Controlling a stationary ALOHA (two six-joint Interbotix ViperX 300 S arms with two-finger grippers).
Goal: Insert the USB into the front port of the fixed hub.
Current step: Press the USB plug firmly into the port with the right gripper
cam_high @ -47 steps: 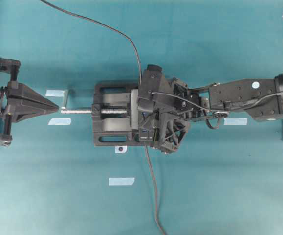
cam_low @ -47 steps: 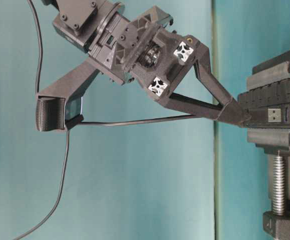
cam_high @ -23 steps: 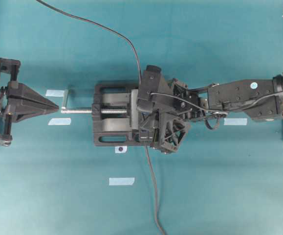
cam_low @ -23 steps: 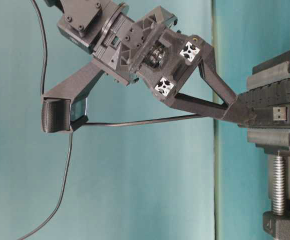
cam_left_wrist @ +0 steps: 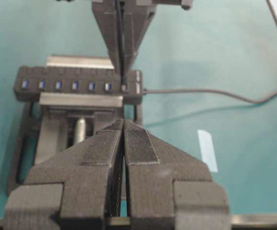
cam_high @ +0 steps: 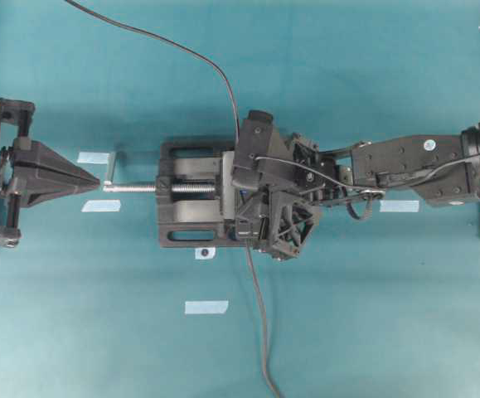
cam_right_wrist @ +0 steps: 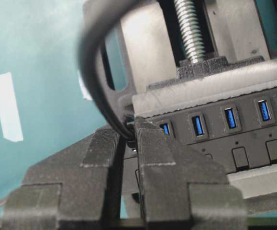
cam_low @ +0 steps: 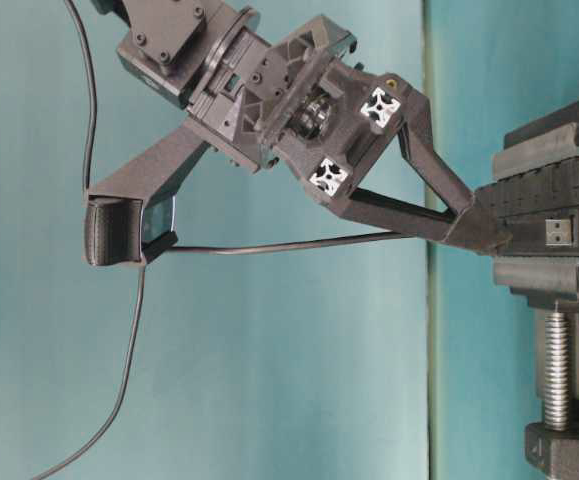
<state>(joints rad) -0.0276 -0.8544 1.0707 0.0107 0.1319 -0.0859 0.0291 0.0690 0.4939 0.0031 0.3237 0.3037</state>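
The fixed hub, a long black bar with blue slots, sits clamped in the vise. My right gripper is shut on the USB and holds it at the hub's lettered end. The plug's silver shell lies over the front slot; I cannot tell whether it is seated. In the right wrist view its dark cable runs up from the right gripper, beside the hub's first visible blue slot. My left gripper is shut and empty, pointing at the vise screw.
The hub's own cable leaves its end and crosses the teal mat. The USB cable trails to the far edge. Tape strips lie on the mat around the vise. The right arm reaches in from the right.
My right gripper has pushed the plug toward the hub; its silver shell now covers the blue slot seen a second ago. The left arm has not moved.
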